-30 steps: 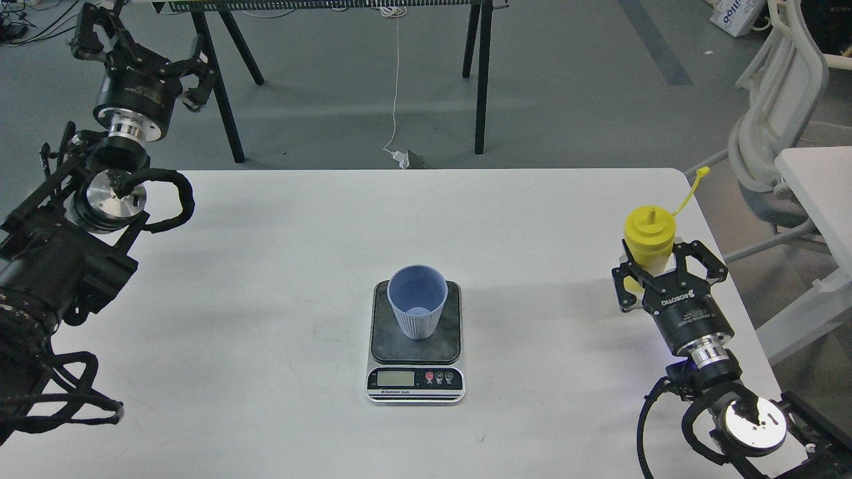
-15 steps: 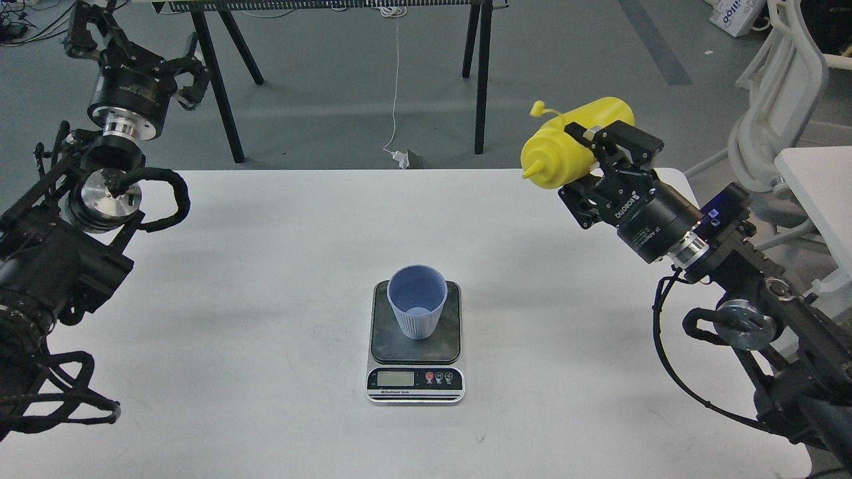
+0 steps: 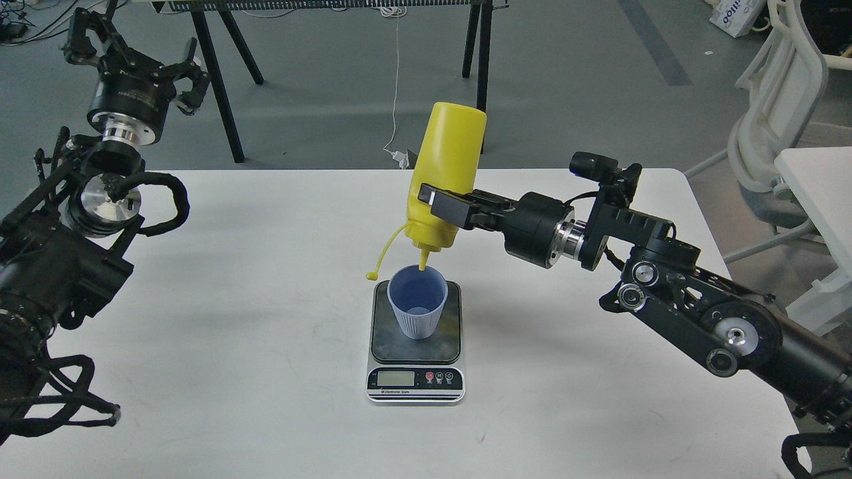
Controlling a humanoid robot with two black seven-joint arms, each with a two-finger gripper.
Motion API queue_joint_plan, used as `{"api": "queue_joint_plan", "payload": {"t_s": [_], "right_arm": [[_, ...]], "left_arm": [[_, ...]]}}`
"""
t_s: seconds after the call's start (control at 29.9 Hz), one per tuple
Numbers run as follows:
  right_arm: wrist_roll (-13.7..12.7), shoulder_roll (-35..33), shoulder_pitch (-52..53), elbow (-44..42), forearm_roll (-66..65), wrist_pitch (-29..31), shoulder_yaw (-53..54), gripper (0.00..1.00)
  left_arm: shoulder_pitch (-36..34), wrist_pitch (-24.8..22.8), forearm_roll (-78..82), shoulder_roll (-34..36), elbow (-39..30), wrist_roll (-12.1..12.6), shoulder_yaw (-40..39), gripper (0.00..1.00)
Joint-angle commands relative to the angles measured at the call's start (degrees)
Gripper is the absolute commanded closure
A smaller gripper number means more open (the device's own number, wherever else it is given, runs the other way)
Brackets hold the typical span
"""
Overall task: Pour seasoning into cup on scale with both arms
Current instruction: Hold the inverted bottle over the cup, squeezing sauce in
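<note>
Seasoning bottle (image 3: 447, 173): we see smooth yellow plastic with a soft, half-matt shine; its thin tether looks like the same plastic.
Cup (image 3: 417, 301): light blue plastic, matt, with fine ribs on the lower half.
Scale (image 3: 415, 342): the dark grey plate looks worn and patchy; the front strip is silver and a little glossy.
Counter (image 3: 266, 372): white, smooth and matt, with faint scuff marks.
Right claw (image 3: 447, 205): black, matt, looks like hard plastic or coated metal; we cannot tell which.
Left claw (image 3: 133, 56): the same black matt finish.
Arms: black matt shells, bright polished metal rings at the joints, black cable bundles with a rough woven look.
</note>
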Motion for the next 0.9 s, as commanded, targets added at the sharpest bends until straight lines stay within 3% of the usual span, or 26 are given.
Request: {"api": "queue_joint_plan", "payload": {"t_s": [0.0,0.17,0.43,0.87], "right_arm": [[0.1,0.3,4.4,-1.9,-4.2,-0.2,-3.0,0.72],[0.1,0.4,7.6,-2.5,-6.2,-1.9,-8.4,0.72],[0.2,1.0,7.5,-2.6,-11.7,-6.2,-14.5,0.74],[0.9,1.6,7.1,-3.2,-10.9,-7.5,-13.8,0.74]], "left_arm": [[0.0,0.1,0.0,-0.1,0.0,-0.1,0.0,0.00],[0.0,0.3,0.0,-0.2,-0.1,-2.9,0.4,0.00],[-0.1,0.4,0.0,-0.2,-0.1,-3.0,0.4,0.00],[-0.1,0.7,0.1,-0.3,-1.2,-3.0,0.5,0.00]]}}
